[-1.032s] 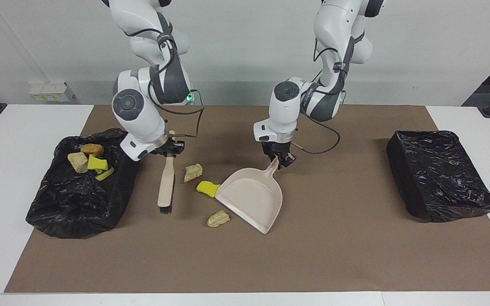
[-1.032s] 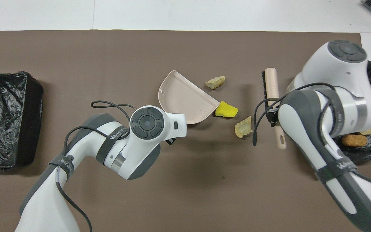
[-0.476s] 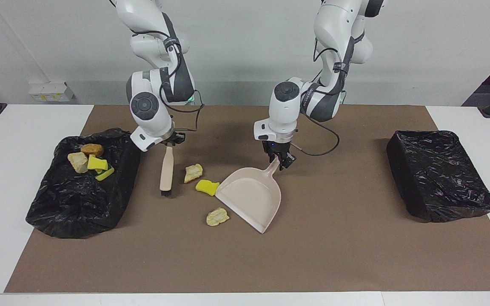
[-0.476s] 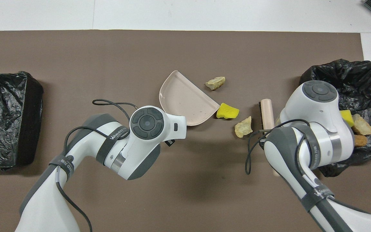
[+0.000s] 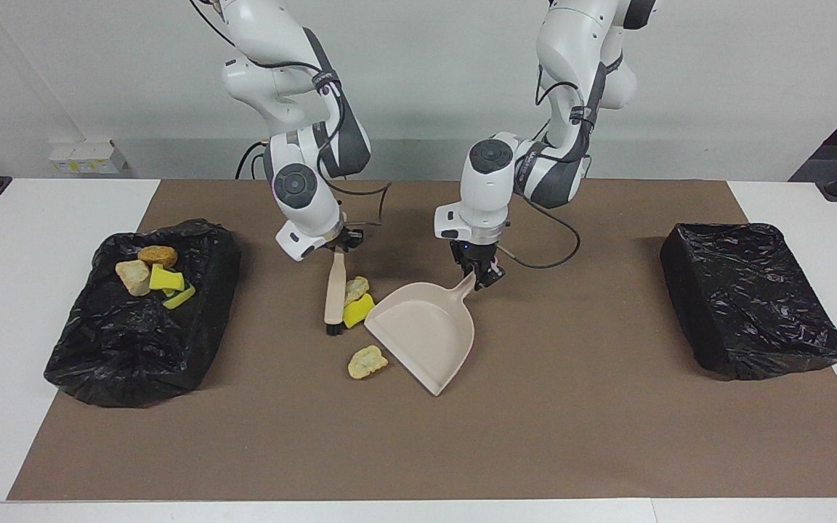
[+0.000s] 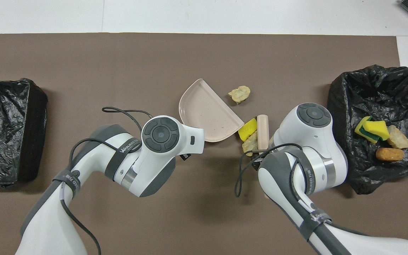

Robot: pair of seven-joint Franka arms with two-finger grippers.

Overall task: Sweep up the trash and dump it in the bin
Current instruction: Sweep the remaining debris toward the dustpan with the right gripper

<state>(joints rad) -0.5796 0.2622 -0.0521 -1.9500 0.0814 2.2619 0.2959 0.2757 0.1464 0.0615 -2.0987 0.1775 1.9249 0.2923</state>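
Three scraps of trash remain on the brown mat [image 5: 535, 436]; four more already lie in the black-lined bin [image 5: 99, 363] at the right arm's end of the table: a brown lump [image 5: 158, 255], a cream lump [image 5: 133, 277] and two yellow sponge pieces [image 5: 166, 278]. Of the three on the mat, a yellow sponge [image 5: 357, 310] and a tan lump [image 5: 355, 288] sit pressed together between the brush [image 5: 333, 301] and the open edge of the dustpan [image 5: 426, 335], the sponge touching the pan's lip; neither is inside it. A third lump [image 5: 368, 361] lies apart, farther from the robots, just beside the pan's edge and clear of the brush. Right gripper [image 5: 340, 243]: closed on the brush handle, brush angled down with its bristles at the mat. Left gripper [image 5: 482, 276]: closed on the dustpan handle, the pan set low with its mouth toward the brush. A second black-lined bin [image 5: 753, 305] at the left arm's end of the table shows no trash in it. Progress, as a judgement: past halfway, a second sweep in hand. Left to do: push the two pressed scraps over the lip, gather the stray lump, then carry the pan to a bin and tip it. Risk: the stray lump sits outside the brush's present line and may need a separate stroke.
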